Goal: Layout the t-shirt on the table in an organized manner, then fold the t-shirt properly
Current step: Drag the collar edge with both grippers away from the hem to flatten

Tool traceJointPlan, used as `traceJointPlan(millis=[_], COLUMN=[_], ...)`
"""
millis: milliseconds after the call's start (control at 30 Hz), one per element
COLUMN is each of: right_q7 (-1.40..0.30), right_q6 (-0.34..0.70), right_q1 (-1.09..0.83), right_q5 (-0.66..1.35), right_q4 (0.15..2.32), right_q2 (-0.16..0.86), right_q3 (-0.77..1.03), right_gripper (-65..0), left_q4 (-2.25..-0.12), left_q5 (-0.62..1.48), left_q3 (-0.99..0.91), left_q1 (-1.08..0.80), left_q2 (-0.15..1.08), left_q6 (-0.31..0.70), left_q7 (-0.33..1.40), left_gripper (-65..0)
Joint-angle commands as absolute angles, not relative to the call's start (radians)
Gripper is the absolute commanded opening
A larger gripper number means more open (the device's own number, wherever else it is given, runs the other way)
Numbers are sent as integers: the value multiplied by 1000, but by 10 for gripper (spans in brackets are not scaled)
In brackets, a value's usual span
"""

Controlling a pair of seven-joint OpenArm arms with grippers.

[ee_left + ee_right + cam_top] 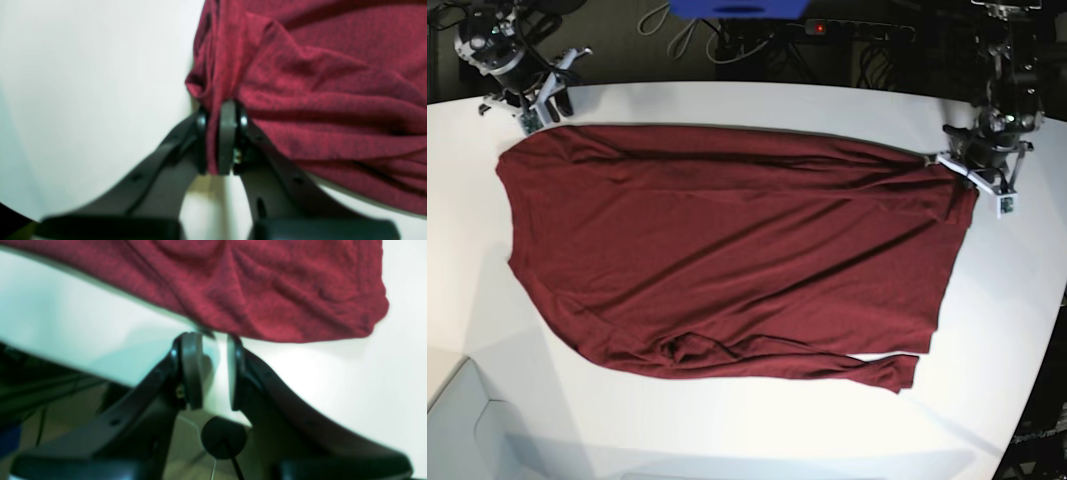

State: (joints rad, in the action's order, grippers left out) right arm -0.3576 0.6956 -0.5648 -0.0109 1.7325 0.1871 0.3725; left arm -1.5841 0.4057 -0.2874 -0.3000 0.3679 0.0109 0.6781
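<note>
The maroon t-shirt [727,250] lies spread out and wrinkled across the white table [1007,330], one sleeve pointing to the near side. My left gripper [962,160] is at the shirt's far right corner. In the left wrist view it [217,111] is shut on a bunched fold of the t-shirt [317,83]. My right gripper [542,110] sits at the far left corner. In the right wrist view it [215,340] stands open with a narrow gap and nothing between the pads. The t-shirt [250,283] hem lies just beyond its tips.
Cables, a blue object [737,8] and a power strip with a red light [827,28] lie behind the table's far edge. The table's curved edge runs along the lower left [457,375] and the right side. Floor and dark gear show beneath the right wrist.
</note>
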Motion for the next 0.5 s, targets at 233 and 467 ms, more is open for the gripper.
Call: traceJointPlan(millis=[233, 467], right_q7=[-340, -340], right_q6=[698, 698], right_q1=[-542, -492], right_q5=[2, 2], right_q4=[1761, 1759], right_q2=[127, 96], right_q3=[456, 515], right_gripper=[-507, -261], left_q4=[-1596, -1593], left_q5=[403, 403], left_q3=[-297, -297], left_q1=[-298, -297], left_q2=[383, 384], left_q6=[7, 7], left_q7=[664, 662], left_gripper=[-650, -650])
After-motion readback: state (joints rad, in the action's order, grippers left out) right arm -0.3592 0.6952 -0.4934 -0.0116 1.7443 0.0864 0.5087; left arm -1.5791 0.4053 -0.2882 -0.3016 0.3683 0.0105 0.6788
